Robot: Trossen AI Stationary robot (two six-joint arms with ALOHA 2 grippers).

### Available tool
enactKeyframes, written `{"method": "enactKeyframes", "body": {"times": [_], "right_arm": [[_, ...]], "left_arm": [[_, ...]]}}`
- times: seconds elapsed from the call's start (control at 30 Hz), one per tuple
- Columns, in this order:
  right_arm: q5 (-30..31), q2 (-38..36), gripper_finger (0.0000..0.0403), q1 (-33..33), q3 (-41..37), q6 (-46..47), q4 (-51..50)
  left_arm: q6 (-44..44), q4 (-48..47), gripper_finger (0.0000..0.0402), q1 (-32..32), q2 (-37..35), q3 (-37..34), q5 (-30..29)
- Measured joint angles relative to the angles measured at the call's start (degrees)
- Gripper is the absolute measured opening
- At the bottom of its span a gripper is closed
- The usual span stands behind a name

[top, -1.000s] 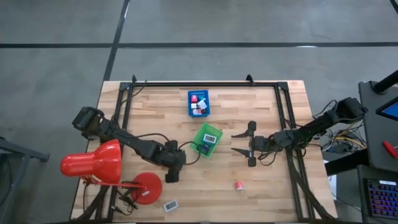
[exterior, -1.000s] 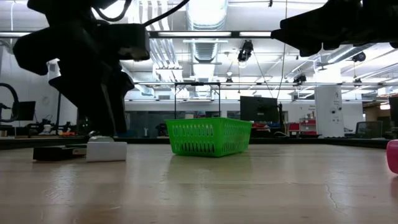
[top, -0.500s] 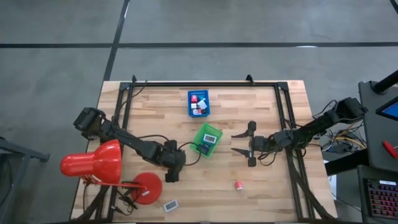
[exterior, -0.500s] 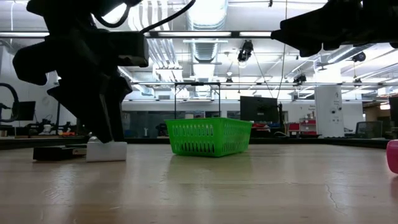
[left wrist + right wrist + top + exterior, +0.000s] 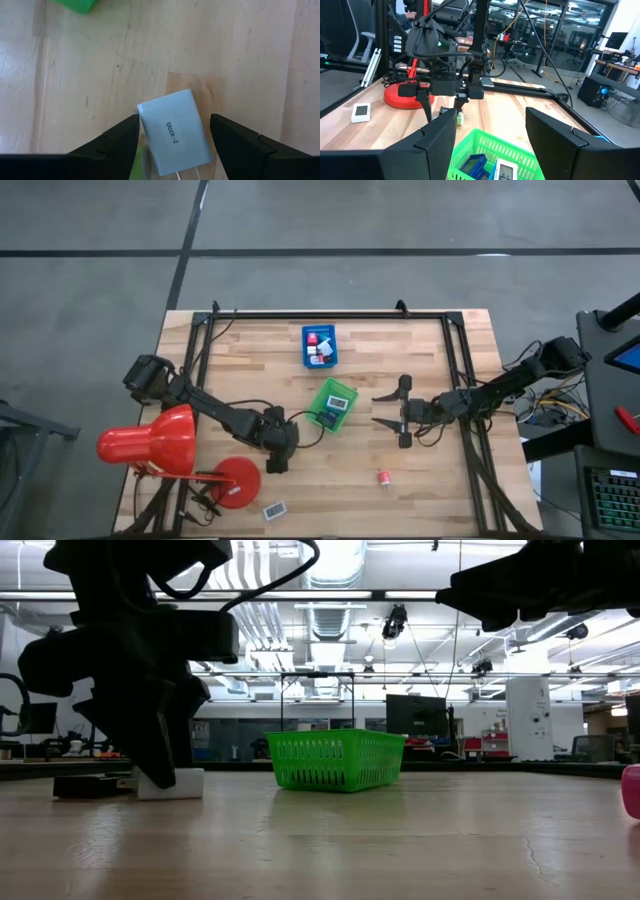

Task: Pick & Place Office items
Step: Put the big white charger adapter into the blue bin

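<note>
The small pale block [image 5: 176,131] labelled "block-2", lying flat on the bench [image 5: 100,90], is straddled by the spread left gripper [image 5: 175,137] and judged light, stiff, best pinched across its short sides.

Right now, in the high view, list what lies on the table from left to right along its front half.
Red desk lamp → white item by the lamp's base → left gripper → green tray → pink-red item → right gripper.

Pale blue block [image 5: 175,131], green tray [image 5: 333,405], red lamp [image 5: 150,442]
</note>
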Motion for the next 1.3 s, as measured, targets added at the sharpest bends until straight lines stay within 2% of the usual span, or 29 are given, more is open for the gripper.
{"method": "enactKeyframes", "body": {"times": [0.4,0.7,0.8,0.97,1.3], "right_arm": [[0.0,0.0,0.0228,0.0,0.0,0.0,0.0],[0.0,0.0,0.0228,0.0,0.0,0.0,0.0],[0.0,0.0,0.0228,0.0,0.0,0.0,0.0],[0.0,0.0,0.0228,0.0,0.0,0.0,0.0],[0.0,0.0,0.0228,0.0,0.0,0.0,0.0]], "left_arm": [[-1.2,0.7,0.025,-0.1,3.5,0.1,-1.5],[-1.2,0.9,0.0248,0.0,3.1,0.0,-1.6],[-1.2,0.9,0.0228,-0.1,3.2,0.0,-1.5],[-0.2,1.0,0.0158,-0.1,3.2,0.0,-1.3],[5.0,0.9,0.0158,0.0,3.3,0.0,-1.2]]}}
